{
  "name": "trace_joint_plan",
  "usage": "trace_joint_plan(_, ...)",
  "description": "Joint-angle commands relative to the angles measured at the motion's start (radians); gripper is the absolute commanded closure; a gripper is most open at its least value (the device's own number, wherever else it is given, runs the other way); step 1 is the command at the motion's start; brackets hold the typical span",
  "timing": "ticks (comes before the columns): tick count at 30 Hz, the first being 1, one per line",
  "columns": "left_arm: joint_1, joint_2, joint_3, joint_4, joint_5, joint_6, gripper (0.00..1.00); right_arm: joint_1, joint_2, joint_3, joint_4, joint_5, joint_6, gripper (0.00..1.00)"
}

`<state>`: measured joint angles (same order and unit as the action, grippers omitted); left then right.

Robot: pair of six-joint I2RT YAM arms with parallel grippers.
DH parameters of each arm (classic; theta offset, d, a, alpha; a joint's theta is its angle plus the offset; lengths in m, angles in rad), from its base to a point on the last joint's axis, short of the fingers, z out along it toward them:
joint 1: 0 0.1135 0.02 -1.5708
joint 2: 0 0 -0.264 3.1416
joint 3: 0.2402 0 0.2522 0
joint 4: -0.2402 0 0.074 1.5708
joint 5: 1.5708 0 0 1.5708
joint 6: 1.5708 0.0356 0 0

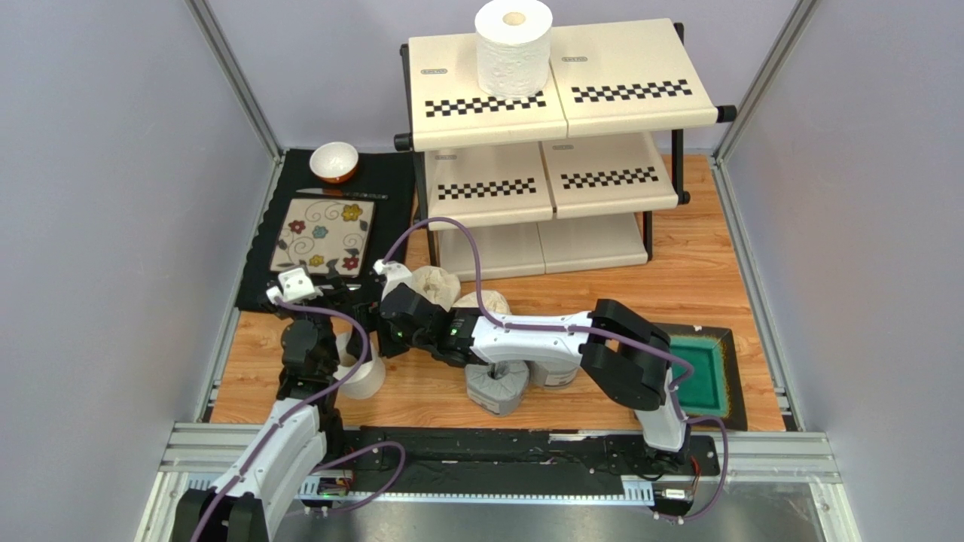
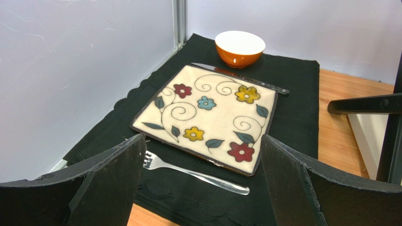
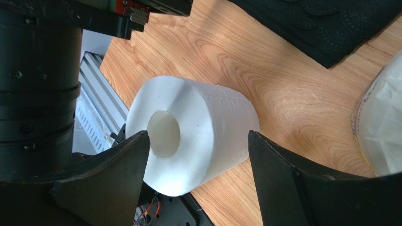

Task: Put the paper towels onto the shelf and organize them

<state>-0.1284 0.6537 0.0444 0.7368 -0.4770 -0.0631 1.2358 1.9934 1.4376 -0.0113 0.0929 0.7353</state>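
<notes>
the three-tier shelf (image 1: 634, 68) of cream panels, checkered front strips and black tube frame stood at 12 o'clock on the wooden table (image 1: 702, 282). one plain white paper towel roll (image 1: 514, 47) stood upright on its top tier, at the middle of the front edge. a second white roll (image 3: 212, 113) stood upright on the bare wood at 7 o'clock, beside the left arm, with its centre hole in view of the right wrist camera. the right gripper (image 3: 198, 135) held its fingers wide apart on either side of that roll. their tips overlapped its edges, but whether the pads pressed it could not be told. a grey-wrapped roll (image 1: 498, 390) sat at 6 o'clock under the right arm. a cream-wrapped roll (image 1: 433, 282) showed behind that arm, in front of the bottom tier. the left gripper (image 2: 203, 141) was open and empty, pointing toward 10 o'clock. there a square cream plate (image 2: 212, 113) painted with flowers lay on a black cloth mat (image 2: 292, 80). a steel fork (image 2: 198, 174) lay along the plate's near edge and a dark-handled knife (image 2: 250, 81) along its far edge. a small orange bowl (image 2: 239, 47) with a white inside sat beyond the knife.
</notes>
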Motion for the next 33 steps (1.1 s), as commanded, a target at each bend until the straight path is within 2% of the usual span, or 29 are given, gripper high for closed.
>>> trace_joint_plan(1, 0.009, -0.026, -0.225, 0.05, -0.014, -0.004, 0.01, 0.005, 0.028, 0.06, 0.016, -0.012, -0.017, 0.2)
trace_joint_plan(15, 0.013, -0.02, -0.227, 0.064, -0.02, -0.007, 0.01, 0.005, 0.067, 0.072, -0.05, 0.007, -0.016, 0.25)
trace_joint_plan(18, 0.016, -0.016, -0.23, 0.067, -0.018, -0.009, 0.01, 0.007, 0.065, 0.067, -0.053, 0.013, -0.024, 0.32)
trace_joint_plan(21, 0.016, -0.006, -0.233, 0.065, -0.017, -0.011, 0.01, 0.005, 0.058, 0.064, -0.053, 0.016, -0.027, 0.42)
trace_joint_plan(25, 0.019, -0.003, -0.236, 0.072, -0.015, -0.012, 0.01, 0.005, 0.044, 0.053, -0.05, 0.014, -0.031, 0.64)
trace_joint_plan(28, 0.021, 0.0, -0.238, 0.075, -0.015, -0.014, 0.01, 0.005, 0.022, 0.037, -0.05, 0.011, -0.033, 0.74)
trace_joint_plan(31, 0.023, -0.002, -0.236, 0.075, -0.008, -0.02, 0.01, 0.007, -0.027, -0.009, -0.049, -0.001, -0.03, 0.79)
trace_joint_plan(33, 0.023, -0.002, -0.233, 0.076, -0.003, -0.023, 0.01, 0.005, -0.06, -0.043, -0.042, -0.016, -0.027, 0.8)
